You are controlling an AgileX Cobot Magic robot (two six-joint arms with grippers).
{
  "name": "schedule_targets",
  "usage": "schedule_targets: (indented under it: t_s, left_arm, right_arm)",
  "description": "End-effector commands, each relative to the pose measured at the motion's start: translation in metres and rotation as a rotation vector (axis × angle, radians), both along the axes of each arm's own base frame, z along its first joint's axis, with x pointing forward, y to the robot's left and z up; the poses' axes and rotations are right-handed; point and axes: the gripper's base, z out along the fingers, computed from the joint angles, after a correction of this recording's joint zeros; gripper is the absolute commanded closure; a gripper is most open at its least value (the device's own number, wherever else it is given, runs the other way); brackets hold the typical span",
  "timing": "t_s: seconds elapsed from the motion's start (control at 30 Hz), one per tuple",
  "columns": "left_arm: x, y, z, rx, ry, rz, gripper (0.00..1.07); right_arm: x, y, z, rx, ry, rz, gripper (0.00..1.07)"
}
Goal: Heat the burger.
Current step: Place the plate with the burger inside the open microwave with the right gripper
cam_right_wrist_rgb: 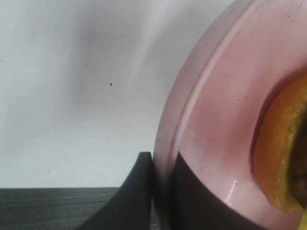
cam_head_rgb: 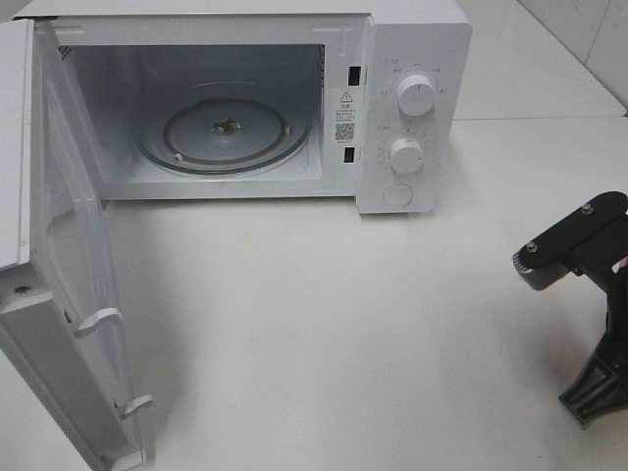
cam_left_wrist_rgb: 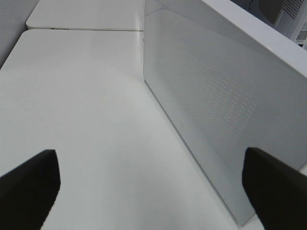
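On plate (cam_right_wrist_rgb: pixel 211 110) pinched by right gripper (cam_right_wrist_rgb: pixel 162 167), burger (cam_right_wrist_rgb: pixel 280 153)

My high feed shows a white microwave (cam_head_rgb: pixel 412 59) at the back of the pale desk (cam_head_rgb: pixel 343 324). Its door (cam_head_rgb: pixel 69 294) is swung wide open on the left. Inside I can see the round glass turntable (cam_head_rgb: pixel 226 132). The panel has an upper knob (cam_head_rgb: pixel 416 96), a lower knob (cam_head_rgb: pixel 405 155) and a round button (cam_head_rgb: pixel 397 194) below them. The left wrist feed gives me the door's finely dotted outer face. The right wrist feed shows a pink plate (cam_right_wrist_rgb: pixel 216 120) up close, its rim curving.
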Motion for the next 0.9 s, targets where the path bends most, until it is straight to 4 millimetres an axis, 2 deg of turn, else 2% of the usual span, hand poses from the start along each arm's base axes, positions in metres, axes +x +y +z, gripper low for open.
schedule_targets:
  t_s: [0.03, 0.43, 0.9]
  left_arm:
    - [-0.003, 0.000, 0.001, 0.002, -0.028, -0.006, 0.09]
    - [-0.003, 0.000, 0.001, 0.002, -0.028, -0.006, 0.09]
    - [-0.003, 0.000, 0.001, 0.002, -0.028, -0.006, 0.09]
  right_arm:
    - [-0.007, -0.004, 0.006, -0.063, -0.018, 0.037, 1.07]
    - [-0.020, 0.002, 0.017, -0.063, -0.045, 0.125, 1.07]
    - [-0.037, 0.025, 0.019, -0.076, -0.057, 0.316, 1.07]
